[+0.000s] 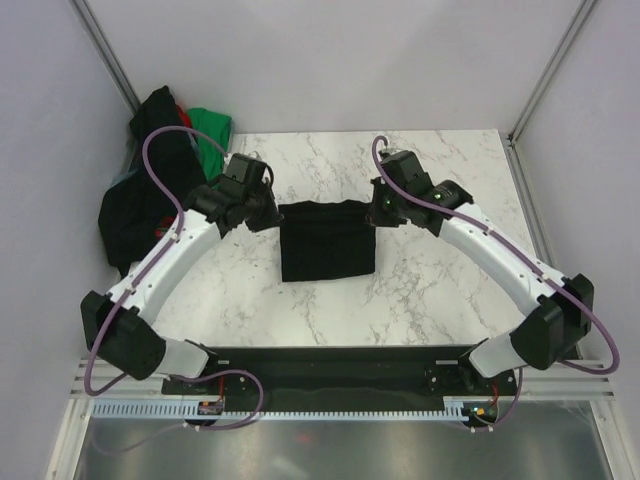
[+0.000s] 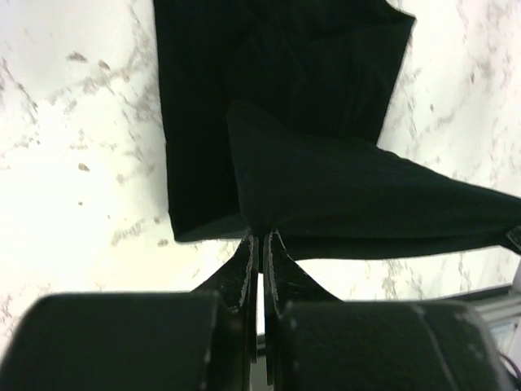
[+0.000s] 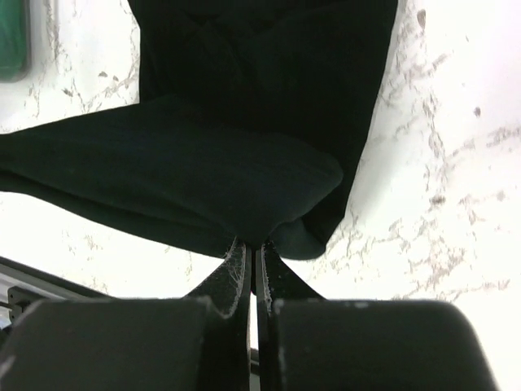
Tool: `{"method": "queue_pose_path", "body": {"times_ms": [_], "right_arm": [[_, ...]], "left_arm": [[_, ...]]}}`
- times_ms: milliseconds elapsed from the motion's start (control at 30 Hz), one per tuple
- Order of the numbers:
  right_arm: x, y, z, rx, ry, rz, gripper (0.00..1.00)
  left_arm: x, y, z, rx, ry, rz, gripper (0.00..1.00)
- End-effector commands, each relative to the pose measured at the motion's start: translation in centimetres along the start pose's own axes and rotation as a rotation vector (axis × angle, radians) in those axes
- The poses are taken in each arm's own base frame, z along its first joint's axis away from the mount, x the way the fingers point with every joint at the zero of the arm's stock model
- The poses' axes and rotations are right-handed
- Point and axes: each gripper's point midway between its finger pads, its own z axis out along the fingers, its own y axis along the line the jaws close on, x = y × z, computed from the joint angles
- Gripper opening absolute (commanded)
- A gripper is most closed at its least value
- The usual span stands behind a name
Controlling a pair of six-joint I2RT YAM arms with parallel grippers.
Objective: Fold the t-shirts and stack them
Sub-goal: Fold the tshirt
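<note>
Black t-shirt (image 1: 327, 243): lies near the middle of the marble table (image 1: 440, 290), between the two arms; folded down to a rough rectangle; far part flat on the marble; near edge raised and held taut between the two grippers.

Left gripper (image 2: 260, 241): narrow, fingers almost touching, pinching the black cloth at the shirt's near left corner; seen from the left wrist, a tented flap rises from the fingertips and spreads over the flat layer beneath.

Right gripper (image 3: 252, 249): narrow too, clamped on the near right corner of the same shirt; seen from the right wrist, a thick, sagging fold hangs across the view just past the fingertips, with flat black cloth beyond it.

Arms: both stretched forward and bent inward; wrists face each other across the shirt's raised edge; a purple cable (image 1: 160, 140) loops over the left arm, another runs along the right.

Pile of t-shirts (image 1: 135, 205): heaped at the far left corner of the table, spilling over its left edge behind the left arm; mostly black; apart from the shirt being held.

Green t-shirt (image 1: 212, 124): at the far end of the pile, against the back wall; also shows as a sliver at the upper left edge of the right wrist view.

Red cloth (image 1: 180, 108): a small scrap just left of the green, mostly hidden by black fabric.
</note>
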Motion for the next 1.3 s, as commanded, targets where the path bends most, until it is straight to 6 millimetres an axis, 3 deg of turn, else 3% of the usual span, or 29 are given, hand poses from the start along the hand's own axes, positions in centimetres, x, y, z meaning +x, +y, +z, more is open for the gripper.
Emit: {"method": "queue_pose_path", "body": {"times_ms": [0, 100, 133, 267, 400, 433, 467, 533, 567, 600, 633, 667, 700, 733, 800, 867, 900, 933, 967, 1000, 1033, 1067, 1100, 1167, 1200, 1233, 1267], "right_arm": [[-3.0, -0.6, 1.0, 0.019, -0.037, -0.047, 0.00], [-4.2, -0.9, 3.4, 0.038, -0.027, -0.044, 0.00], [-5.0, -0.8, 3.8, 0.038, -0.039, -0.047, 0.00], [-6.0, -2.1, 8.1, 0.076, -0.004, -0.035, 0.00], [-6.9, -2.7, 11.6, 0.070, 0.026, -0.021, 0.00], [-6.1, -3.2, 13.2, 0.081, 0.057, -0.021, 0.00], [-6.2, -3.5, 13.9, 0.085, 0.063, -0.021, 0.00], [-6.2, -4.1, 15.8, 0.094, 0.077, -0.018, 0.00], [-6.1, -4.3, 16.4, 0.099, 0.085, -0.018, 0.00], [-7.0, -3.9, 16.6, 0.068, 0.078, -0.021, 0.10], [-6.7, -3.9, 17.6, 0.052, 0.096, -0.022, 0.48], [-7.1, -4.1, 17.7, 0.054, 0.095, -0.020, 0.65], [-8.4, -4.2, 17.5, 0.050, 0.073, -0.020, 0.79], [-8.8, -4.2, 17.4, 0.047, 0.069, -0.021, 0.92], [-9.9, -4.6, 16.2, 0.050, 0.047, -0.015, 0.96], [-10.9, -4.5, 14.2, 0.036, 0.004, -0.013, 0.98], [-9.8, -5.3, 14.1, 0.047, 0.024, -0.006, 0.98], [-10.1, -5.0, 12.6, 0.032, -0.003, -0.004, 0.98], [-9.9, -4.7, 12.2, 0.007, -0.009, -0.003, 0.98], [-7.9, -5.6, 12.5, 0.012, 0.029, 0.006, 0.98], [-7.7, -5.3, 11.7, -0.010, 0.022, 0.008, 0.98], [-7.2, -5.2, 11.7, -0.028, 0.023, 0.006, 0.98], [-5.1, -5.9, 12.0, -0.035, 0.071, 0.021, 0.98], [-4.5, -6.0, 11.5, -0.066, 0.059, 0.037, 0.98], [-2.6, -6.5, 11.9, -0.076, 0.100, 0.050, 0.98], [-2.3, -6.6, 11.7, -0.086, 0.096, 0.054, 0.98], [-2.1, -6.6, 12.0, -0.103, 0.091, 0.056, 0.98]], "left_arm": [[-3.5, 1.4, 1.6, -0.024, -0.041, 0.032, 0.02], [-5.1, 1.4, 3.4, -0.019, -0.031, 0.029, 0.02], [-5.3, 2.4, 5.2, -0.053, -0.003, 0.018, 0.02], [-7.6, 2.3, 8.2, -0.041, 0.024, -0.005, 0.02], [-8.6, 3.1, 11.9, -0.055, 0.069, -0.018, 0.03], [-9.3, 2.9, 12.4, -0.049, 0.062, -0.020, 0.03], [-8.7, 3.4, 14.2, -0.056, 0.101, -0.024, 0.04], [-9.3, 3.8, 15.5, -0.058, 0.111, -0.035, 0.11], [-8.7, 4.4, 17.0, -0.068, 0.152, -0.047, 0.15], [-8.8, 4.9, 17.7, -0.077, 0.165, -0.058, 0.37], [-9.7, 4.6, 17.7, -0.070, 0.158, -0.065, 0.50], [-10.1, 4.2, 17.8, -0.053, 0.163, -0.053, 0.61], [-10.1, 4.3, 18.5, -0.063, 0.179, -0.045, 0.81], [-11.5, 3.5, 17.2, -0.063, 0.163, -0.036, 0.84], [-13.0, 2.8, 15.3, -0.062, 0.126, -0.024, 0.87], [-13.2, 2.3, 13.3, -0.047, 0.110, -0.025, 0.88], [-13.0, 2.0, 12.4, -0.039, 0.106, -0.022, 0.88], [-12.4, 1.8, 10.2, -0.028, 0.100, -0.020, 0.88], [-11.8, 1.9, 9.3, -0.024, 0.104, -0.015, 0.88], [-11.1, 1.9, 8.1, -0.020, 0.103, -0.009, 0.88], [-9.4, 2.4, 6.3, -0.022, 0.113, -0.006, 0.88], [-8.6, 2.4, 5.0, -0.008, 0.110, -0.001, 0.88], [-7.7, 2.5, 4.2, 0.001, 0.107, 0.006, 0.88], [-4.5, 3.3, 1.5, 0.029, 0.116, 0.017, 0.88], [-3.4, 3.7, 0.9, 0.034, 0.119, 0.020, 0.87], [-0.8, 5.0, 0.7, 0.015, 0.159, 0.016, 0.87], [-0.2, 4.9, -1.2, 0.050, 0.124, 0.026, 0.87]]}}
